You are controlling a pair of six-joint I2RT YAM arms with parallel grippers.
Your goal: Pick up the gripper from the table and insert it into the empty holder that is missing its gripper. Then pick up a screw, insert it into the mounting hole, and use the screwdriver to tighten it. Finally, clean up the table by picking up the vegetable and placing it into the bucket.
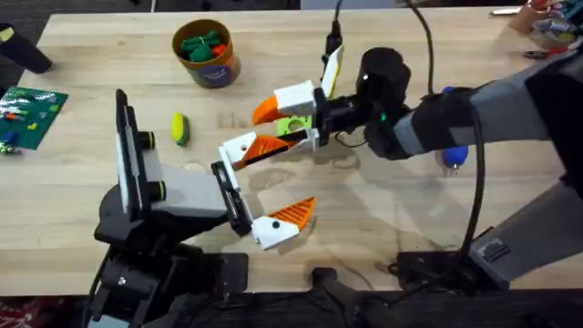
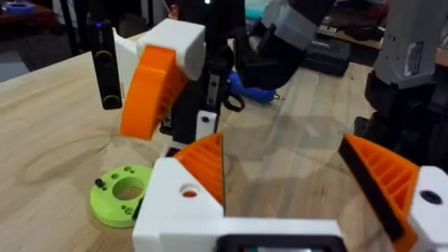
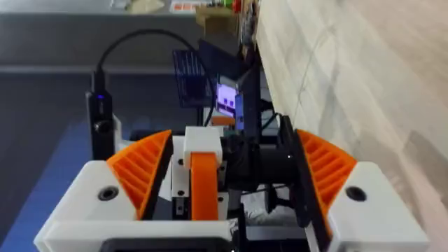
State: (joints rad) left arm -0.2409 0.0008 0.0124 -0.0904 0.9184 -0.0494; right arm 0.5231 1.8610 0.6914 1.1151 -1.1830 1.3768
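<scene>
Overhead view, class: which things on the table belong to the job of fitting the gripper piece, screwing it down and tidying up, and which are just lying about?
For the job:
lime-green screw holder
blue screwdriver
yellow vegetable
tan bucket

Lying about:
green board at the table's left edge
green and red toys, already in the bucket

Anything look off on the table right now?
Nothing spilled or damaged. The green screw holder lies flat on the table between the two hands. The vegetable is out on the table, left of the bucket, which holds green and red toys.
</scene>
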